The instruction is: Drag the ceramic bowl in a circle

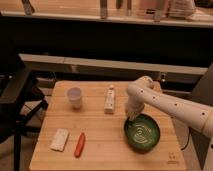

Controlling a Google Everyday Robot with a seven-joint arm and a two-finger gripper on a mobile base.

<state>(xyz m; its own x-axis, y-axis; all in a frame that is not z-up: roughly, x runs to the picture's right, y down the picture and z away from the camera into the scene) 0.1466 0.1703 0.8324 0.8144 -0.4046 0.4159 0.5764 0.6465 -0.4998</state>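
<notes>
The ceramic bowl (142,133) is dark green and glossy with pale rings inside. It rests on the right half of the wooden table (100,155). My gripper (131,118) reaches down from the white arm (165,102) onto the bowl's far-left rim. It is shut on that rim, and the fingertips are partly hidden against the dark glaze.
A translucent white cup (74,97) stands at the back left. A small white bottle (109,99) lies close to the left of the gripper. A white block (60,139) and a red-orange stick (79,144) lie at the front left. A black chair (17,100) stands left of the table.
</notes>
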